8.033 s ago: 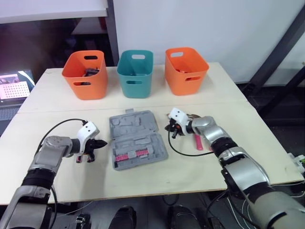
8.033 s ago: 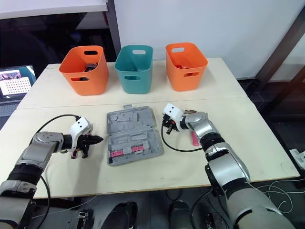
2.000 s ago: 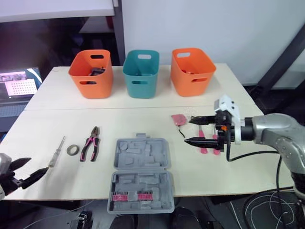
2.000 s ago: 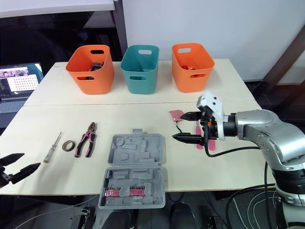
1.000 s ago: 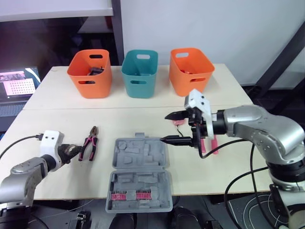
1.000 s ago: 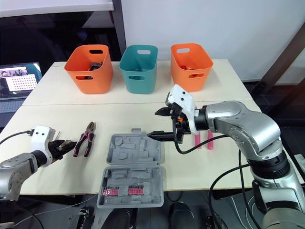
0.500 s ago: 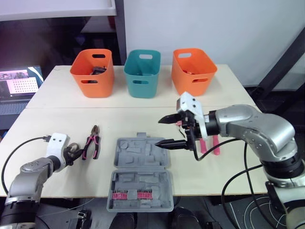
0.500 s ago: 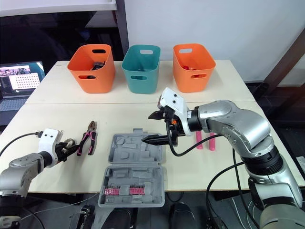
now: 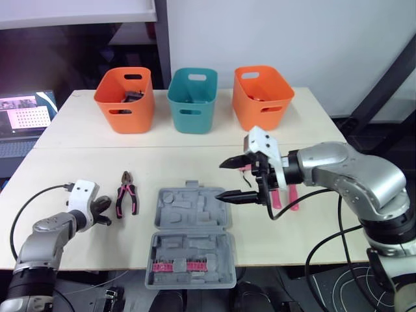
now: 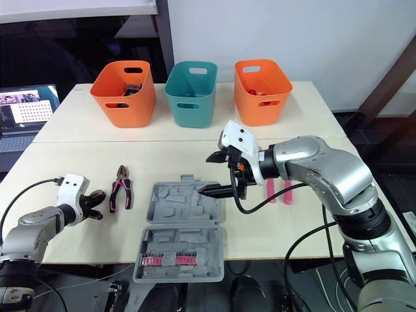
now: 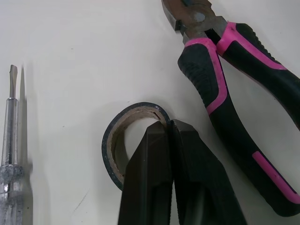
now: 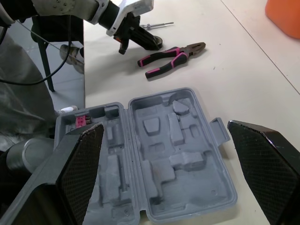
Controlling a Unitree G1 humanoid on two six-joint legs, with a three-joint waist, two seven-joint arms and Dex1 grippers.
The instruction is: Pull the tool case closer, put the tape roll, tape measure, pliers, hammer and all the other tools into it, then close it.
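Our left tool (image 11: 168, 125) pinches the tape roll (image 11: 111, 141) by its wall, beside the pliers (image 11: 220, 89). Our right tool (image 9: 220, 179) hangs wide open and empty over the tool case (image 9: 192, 242).

Robotics test lab. Before me lies a bare plywood table (image 9: 195, 146), with a plain white wall (image 9: 292, 32) behind it at upper right. Three plastic bins line its far edge: left orange bin (image 9: 123, 104), teal bin (image 9: 192, 104), right orange bin (image 9: 262, 101). At my far left, an open laptop (image 9: 23, 117) displays a dotted grid. A black metal strut (image 9: 383, 75) slants across the right side.
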